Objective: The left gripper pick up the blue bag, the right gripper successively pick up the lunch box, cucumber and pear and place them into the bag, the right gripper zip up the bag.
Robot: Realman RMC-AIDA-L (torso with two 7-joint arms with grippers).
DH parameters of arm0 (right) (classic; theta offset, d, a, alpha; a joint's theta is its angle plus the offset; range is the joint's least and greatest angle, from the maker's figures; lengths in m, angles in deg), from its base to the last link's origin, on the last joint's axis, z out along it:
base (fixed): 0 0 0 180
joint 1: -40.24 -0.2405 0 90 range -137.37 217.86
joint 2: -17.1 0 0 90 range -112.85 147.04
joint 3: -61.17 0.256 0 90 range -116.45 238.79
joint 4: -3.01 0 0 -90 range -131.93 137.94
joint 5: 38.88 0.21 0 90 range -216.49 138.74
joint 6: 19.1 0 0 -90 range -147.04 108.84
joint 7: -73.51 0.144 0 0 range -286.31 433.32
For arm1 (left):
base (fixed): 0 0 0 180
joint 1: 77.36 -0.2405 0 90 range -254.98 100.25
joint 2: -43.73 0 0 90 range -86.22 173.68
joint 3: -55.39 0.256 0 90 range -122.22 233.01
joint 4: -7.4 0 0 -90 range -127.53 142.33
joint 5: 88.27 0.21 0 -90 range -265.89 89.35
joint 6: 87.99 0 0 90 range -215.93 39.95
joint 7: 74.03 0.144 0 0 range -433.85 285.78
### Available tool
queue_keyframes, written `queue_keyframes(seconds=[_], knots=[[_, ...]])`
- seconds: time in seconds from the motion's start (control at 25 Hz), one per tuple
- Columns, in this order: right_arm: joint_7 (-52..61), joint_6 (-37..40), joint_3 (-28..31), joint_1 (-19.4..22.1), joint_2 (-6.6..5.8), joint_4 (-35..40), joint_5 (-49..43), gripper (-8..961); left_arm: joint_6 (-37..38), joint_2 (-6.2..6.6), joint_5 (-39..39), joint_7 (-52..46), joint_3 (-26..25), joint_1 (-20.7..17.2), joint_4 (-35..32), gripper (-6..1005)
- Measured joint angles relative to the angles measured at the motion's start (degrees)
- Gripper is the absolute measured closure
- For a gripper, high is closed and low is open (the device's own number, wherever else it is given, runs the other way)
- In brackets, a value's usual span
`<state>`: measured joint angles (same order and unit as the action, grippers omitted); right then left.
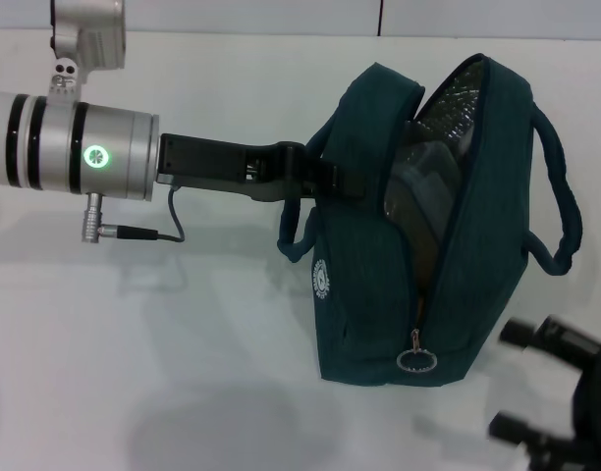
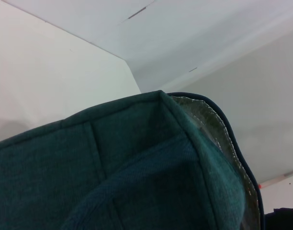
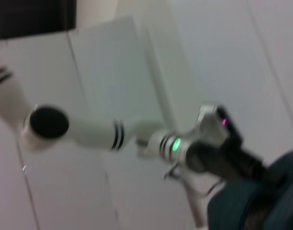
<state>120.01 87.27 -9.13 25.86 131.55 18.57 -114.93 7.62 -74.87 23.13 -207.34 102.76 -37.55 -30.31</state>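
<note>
A: Left gripper (image 1: 332, 183)?
B: Clamped on the blue bag (image 1: 379, 294) at its near handle, holding it upright.
A: Right gripper (image 1: 536, 392)?
B: Just beside the bag's zipper end; its fingers are wide open.

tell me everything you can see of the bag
The bag is a dark teal fabric tote standing upright on the white table. Its zipper is open, showing silver lining and dim contents I cannot identify. A metal ring pull hangs low at the near end, and a white round logo marks its side. One loop handle hangs on the robot's right; the left gripper holds the other side near the top.
</note>
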Motion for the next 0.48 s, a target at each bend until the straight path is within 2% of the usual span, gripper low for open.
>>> queue_keyframes(seconds=[0.16,0.48], knots=[[-0.64,-3.54,-1.22,-0.46,0.72,-0.57,-3.99,67,0.01,0.03,0.12,0.05,0.01,-0.04,0.00,955],[0.42,-8.68,-2.77,-2.62,0.98,-0.69,-4.21,67,0.04,-0.01,0.39,0.07,0.01,-0.18,0.00,955]])
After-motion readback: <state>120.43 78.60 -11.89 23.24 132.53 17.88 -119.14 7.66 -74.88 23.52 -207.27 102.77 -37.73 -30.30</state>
